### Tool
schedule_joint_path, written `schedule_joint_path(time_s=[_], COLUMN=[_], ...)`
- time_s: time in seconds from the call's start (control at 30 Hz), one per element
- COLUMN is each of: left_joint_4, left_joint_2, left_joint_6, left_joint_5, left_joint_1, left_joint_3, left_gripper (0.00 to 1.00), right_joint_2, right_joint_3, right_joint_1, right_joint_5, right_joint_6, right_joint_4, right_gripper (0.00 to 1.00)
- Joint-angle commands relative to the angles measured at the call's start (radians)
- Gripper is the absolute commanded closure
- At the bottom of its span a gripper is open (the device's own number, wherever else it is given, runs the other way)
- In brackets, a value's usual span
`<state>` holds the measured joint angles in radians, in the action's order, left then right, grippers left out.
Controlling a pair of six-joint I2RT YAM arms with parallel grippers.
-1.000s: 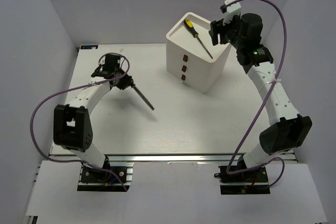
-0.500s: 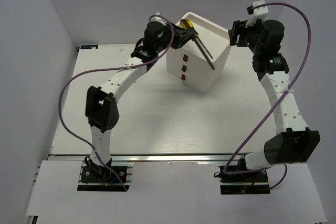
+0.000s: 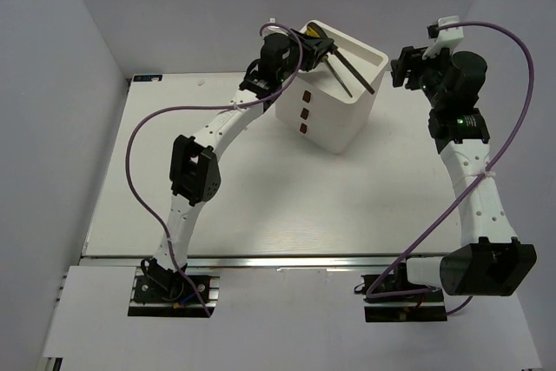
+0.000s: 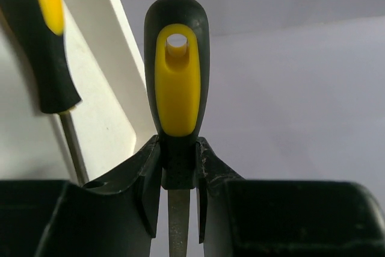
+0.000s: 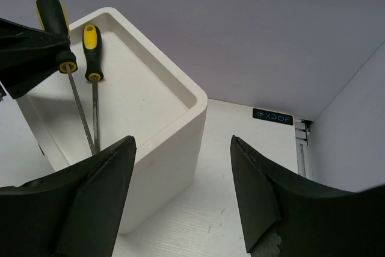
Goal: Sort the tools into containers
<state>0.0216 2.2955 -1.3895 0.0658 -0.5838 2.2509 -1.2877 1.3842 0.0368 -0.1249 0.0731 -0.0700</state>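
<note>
White-walled cell, pale matte desk [image 3: 261,206], square white plastic drawer box [image 3: 334,123] standing toward the back.
The left end effector [image 4: 178,185] is clamped on the glossy yellow-and-black file [image 4: 176,82] above the box's rimmed tray top, beside the screwdriver [image 5: 91,46] lying there. The right end effector [image 5: 183,197] hangs beside the box, fingers apart. The lettering on a small dark label [image 5: 272,117] at the desk's back edge reads XDOF.
</note>
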Motion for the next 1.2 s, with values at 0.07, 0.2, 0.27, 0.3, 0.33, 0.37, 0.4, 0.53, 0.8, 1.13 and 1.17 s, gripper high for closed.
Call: schedule_joint_path(time_s=[0.07, 0.2, 0.27, 0.3, 0.33, 0.37, 0.4, 0.53, 0.8, 1.13, 1.17], left_joint_4=[-0.063, -0.130, -0.143, -0.152, -0.153, -0.147, -0.147, -0.135, -0.187, -0.244, -0.244], left_joint_2=[-0.074, -0.068, -0.064, -0.058, -0.053, -0.048, -0.035, 0.001, 0.010, 0.016, 0.016], left_joint_6=[0.009, 0.023, 0.032, 0.040, 0.043, 0.049, 0.055, 0.066, 0.138, 0.202, 0.205], left_joint_5=[-0.008, 0.015, 0.020, 0.022, 0.025, 0.028, 0.032, 0.049, 0.081, 0.103, 0.107], left_joint_1=[0.064, 0.091, 0.102, 0.105, 0.107, 0.108, 0.108, 0.108, 0.101, 0.101, 0.101], left_joint_3=[0.045, 0.049, 0.050, 0.052, 0.050, 0.052, 0.062, 0.090, 0.096, 0.101, 0.102], left_gripper=[1.00, 1.00, 1.00, 1.00, 1.00, 1.00, 1.00, 1.00, 1.00, 0.86, 0.78], right_joint_2=[0.037, 0.037, 0.039, 0.039, 0.041, 0.042, 0.042, 0.044, 0.041, 0.030, 0.028], right_joint_3=[-0.033, -0.043, -0.047, -0.051, -0.053, -0.056, -0.060, -0.066, -0.076, -0.071, -0.071], right_joint_1=[-0.012, -0.014, -0.014, -0.014, -0.014, -0.014, -0.014, -0.014, -0.017, -0.023, -0.021], right_joint_5=[-0.019, -0.035, -0.041, -0.045, -0.047, -0.047, -0.050, -0.058, -0.053, -0.068, -0.068], right_joint_6=[-0.027, -0.042, -0.047, -0.047, -0.047, -0.047, -0.045, -0.045, -0.047, -0.065, -0.065], right_joint_4=[0.053, 0.055, 0.053, 0.053, 0.052, 0.050, 0.050, 0.045, 0.052, 0.052, 0.052], right_gripper=[0.30, 0.31, 0.30, 0.31, 0.31, 0.31, 0.31, 0.31, 0.31, 0.31, 0.31])
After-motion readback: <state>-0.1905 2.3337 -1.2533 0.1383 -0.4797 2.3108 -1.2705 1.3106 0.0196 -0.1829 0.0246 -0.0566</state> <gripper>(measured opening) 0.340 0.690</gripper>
